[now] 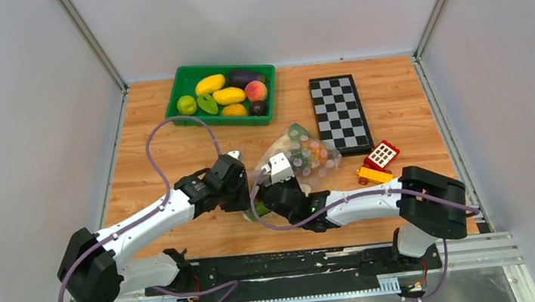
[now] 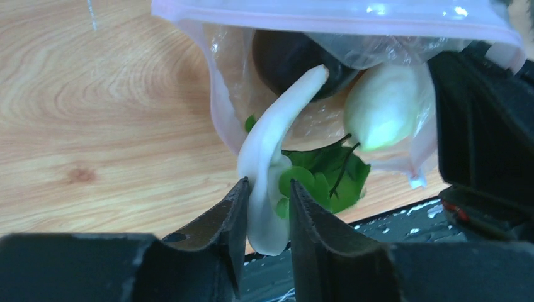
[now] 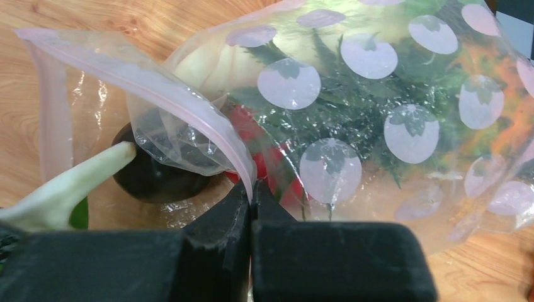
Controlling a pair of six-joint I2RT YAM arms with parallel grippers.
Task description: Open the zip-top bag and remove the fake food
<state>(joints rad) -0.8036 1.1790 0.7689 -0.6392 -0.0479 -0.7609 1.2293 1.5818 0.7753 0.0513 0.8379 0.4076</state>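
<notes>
The zip-top bag (image 1: 302,151) lies mid-table with its dotted side (image 3: 378,126) up and its mouth facing the arms. My right gripper (image 3: 252,192) is shut on the pink zip strip (image 3: 189,113) and holds the mouth open. A long white radish (image 2: 277,145) with green leaves (image 2: 327,173) sticks out of the mouth. Its thick end sits between the parted jaws of my left gripper (image 2: 267,192), unsquashed and touching the left finger. A dark round piece (image 2: 283,60) and a pale green-white piece (image 2: 384,107) sit at the mouth. Red and green fake food shows through the plastic.
A green tray (image 1: 180,81) with yellow fruits, an eggplant and a peach stands at the back left. The chessboard (image 1: 340,112) lies back right, a red-yellow toy block car (image 1: 378,161) beside it. The black rail (image 2: 378,220) runs along the table's near edge.
</notes>
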